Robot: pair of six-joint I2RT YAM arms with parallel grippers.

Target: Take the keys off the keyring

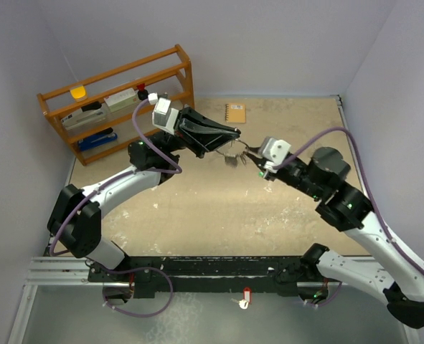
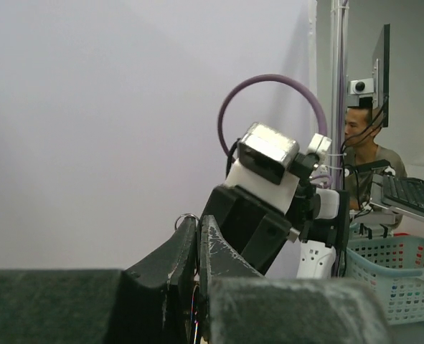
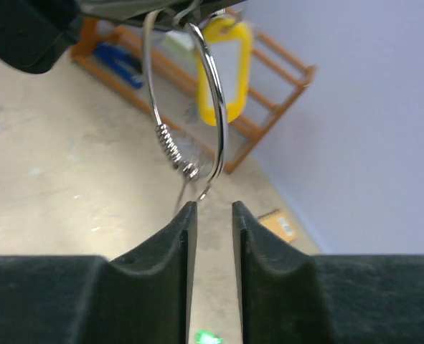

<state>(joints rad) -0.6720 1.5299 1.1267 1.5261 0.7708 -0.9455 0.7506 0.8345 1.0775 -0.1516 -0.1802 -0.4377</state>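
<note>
Left claw (image 1: 236, 135) pinches keyring (image 3: 217, 107), dangling just off right claw (image 3: 213, 209).

1. Near half of the desk (image 1: 219, 215), between the arms: bare, wide passage.
2. Above desk centre, the left end effector (image 1: 237, 134) and right end effector (image 1: 250, 150) sit almost tip to tip. The keyring (image 1: 231, 155) hangs from the left one and blocks a straight pass between them.
3. Right jaws are slightly parted, nothing in the slot; the wire loops hang just ahead.
4. Wooden rack (image 1: 118, 100) closes off the far-left corner.
5. Notebook (image 1: 235, 113) lies flat by the far wall: low obstacle.
</note>
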